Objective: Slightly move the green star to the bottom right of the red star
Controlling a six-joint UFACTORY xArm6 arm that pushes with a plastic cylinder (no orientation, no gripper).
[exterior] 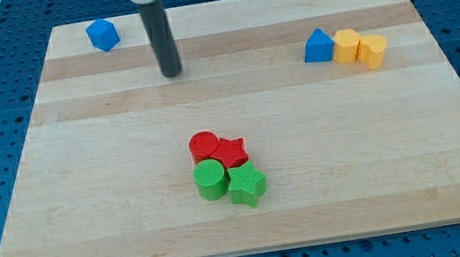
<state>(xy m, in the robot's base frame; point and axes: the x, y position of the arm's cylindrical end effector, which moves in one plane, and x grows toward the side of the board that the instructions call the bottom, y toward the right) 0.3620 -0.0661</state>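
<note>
Green star (pixel 247 185) sits near the board's (pixel 91 229) near edge, touching the red star (pixel 231 152) just beyond it and the green cylinder (pixel 210 179) on its left; a red cylinder (pixel 203 145) completes the cluster. It already lies near-right of the red star, so I judge only a light nudge is wanted: bring the tip round to the star's far-left side without disturbing its neighbours, then push briefly rightward and nearer. My tip (pixel 172 73) has no jaws to open and holds nothing; it rests on bare wood, well apart, far-left of the cluster.
</note>
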